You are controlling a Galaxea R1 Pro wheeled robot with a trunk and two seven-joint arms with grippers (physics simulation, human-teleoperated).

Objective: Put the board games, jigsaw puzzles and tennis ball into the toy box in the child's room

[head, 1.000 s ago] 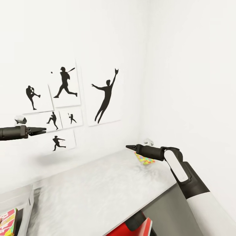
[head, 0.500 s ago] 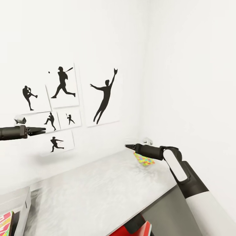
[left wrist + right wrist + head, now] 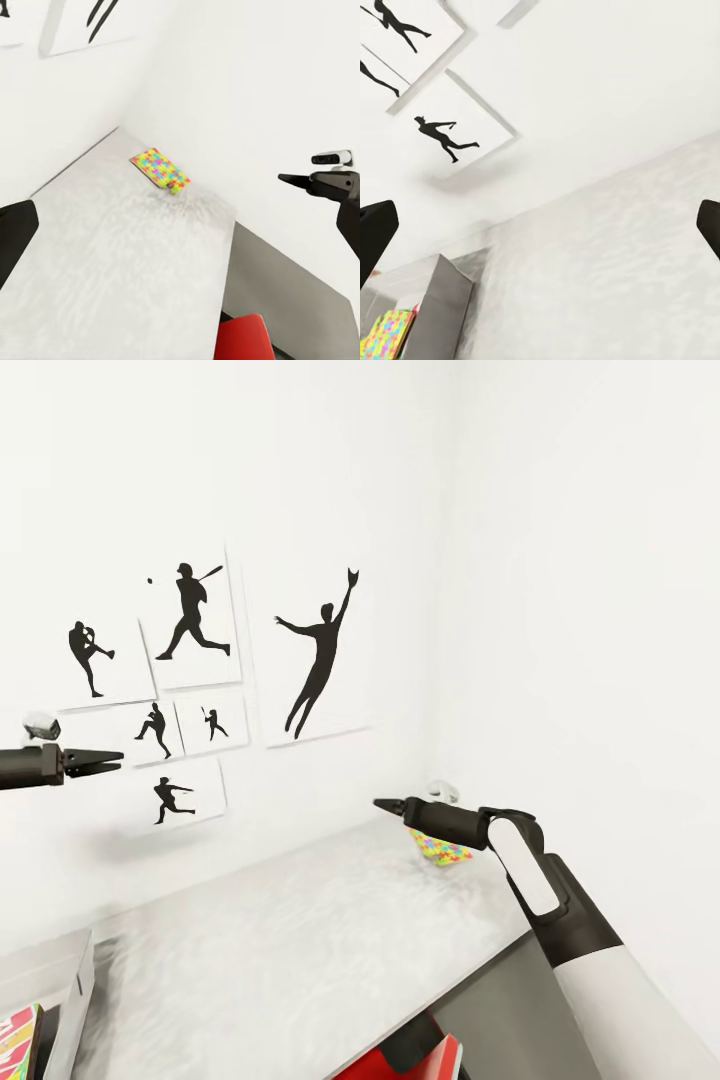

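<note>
Here your pale grey table (image 3: 300,950) fills the lower centre, multicoloured flat jigsaw puzzle (image 3: 440,849) right of centre; both pincers, left (image 3: 100,762) and right (image 3: 385,805), look open, empty.

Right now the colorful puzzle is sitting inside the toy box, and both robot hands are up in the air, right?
Not quite. The colorful puzzle lies flat on the table near the wall corner, not in the toy box, as the left wrist view shows. Both the left gripper and right gripper are in the air.
</note>
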